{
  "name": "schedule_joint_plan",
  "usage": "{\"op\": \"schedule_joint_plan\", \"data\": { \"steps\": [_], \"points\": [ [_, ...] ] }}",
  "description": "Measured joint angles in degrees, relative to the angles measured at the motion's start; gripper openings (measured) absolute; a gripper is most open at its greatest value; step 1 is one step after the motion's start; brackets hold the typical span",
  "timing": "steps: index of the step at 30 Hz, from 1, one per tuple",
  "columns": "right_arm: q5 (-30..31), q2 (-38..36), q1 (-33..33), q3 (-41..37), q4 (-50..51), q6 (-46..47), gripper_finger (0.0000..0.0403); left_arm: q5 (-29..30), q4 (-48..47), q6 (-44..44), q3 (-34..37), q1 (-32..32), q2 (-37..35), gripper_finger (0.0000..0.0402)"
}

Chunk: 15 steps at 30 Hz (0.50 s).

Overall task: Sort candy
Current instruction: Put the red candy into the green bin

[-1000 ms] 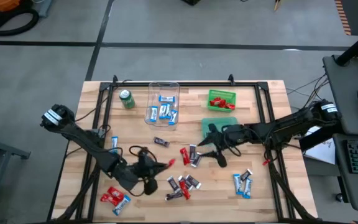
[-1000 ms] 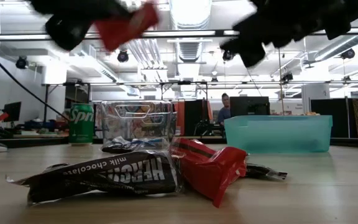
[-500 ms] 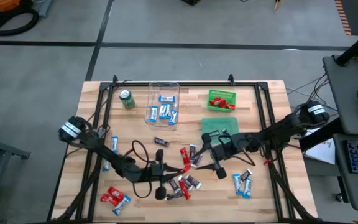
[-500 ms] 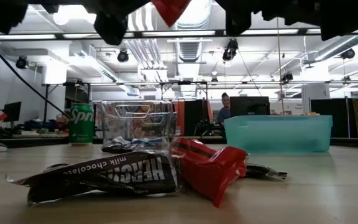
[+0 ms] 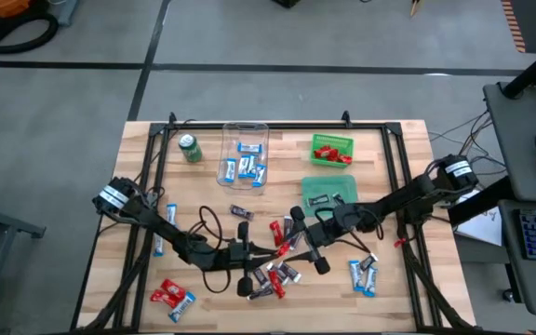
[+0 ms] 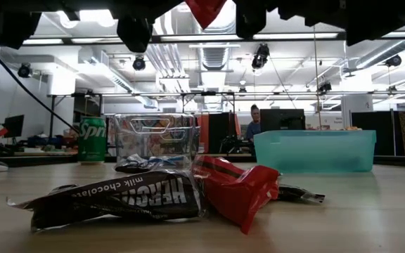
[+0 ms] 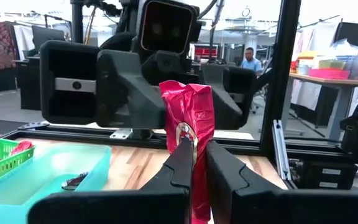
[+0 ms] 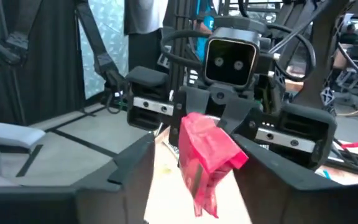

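Now, handover: left gripper (image 7: 194, 163), frame centre, clamped on red candy (image 7: 187, 127).
Change: right gripper (image 8: 194, 168) has closed in, fingers apart around it.
Meaning: transfer imminent.

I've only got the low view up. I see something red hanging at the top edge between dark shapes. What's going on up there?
Observer: The left gripper is shut on a red candy bar, held up over the middle of the table.
Operator: And the other arm?
Observer: The right gripper faces the left one with its fingers open on either side of that red bar, not clamped on it.
Operator: Where are the sorted ones?
Observer: From above, blue-and-white bars lie in a clear container at the table's far side, with red ones in a small green basket to its right.
Operator: Is the teal bin empty?
Observer: No, the teal bin holds at least one dark-wrapped bar.
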<state>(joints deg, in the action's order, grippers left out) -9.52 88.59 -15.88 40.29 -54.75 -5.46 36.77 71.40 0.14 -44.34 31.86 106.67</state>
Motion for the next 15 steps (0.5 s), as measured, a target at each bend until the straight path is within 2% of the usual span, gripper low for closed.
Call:
{"op": "schedule_joint_plan", "data": {
  "steps": [3, 8, 11, 15],
  "points": [
    [0.0, 0.4, 0.0, 0.4, 0.0, 0.1, 0.0145, 0.0, -0.3, -0.2, 0.0, 0.0, 0.0, 0.0005],
    [0.1, 0.4, 0.3, 0.4, 0.3, 0.4, 0.0033, 1.5, -0.4, -0.8, 0.1, 0.1, 0.0, 0.0031],
    [0.1, -0.6, 0.8, 0.4, 1.6, 3.0, 0.0024, 3.1, -0.4, -0.8, 0.1, 0.0, -0.1, 0.0056],
    [1.6, -3.8, 1.6, 0.4, 10.1, 5.9, 0.0023, 3.7, -1.8, -1.3, 0.2, 0.4, -0.5, 0.0099]
  ]
}}
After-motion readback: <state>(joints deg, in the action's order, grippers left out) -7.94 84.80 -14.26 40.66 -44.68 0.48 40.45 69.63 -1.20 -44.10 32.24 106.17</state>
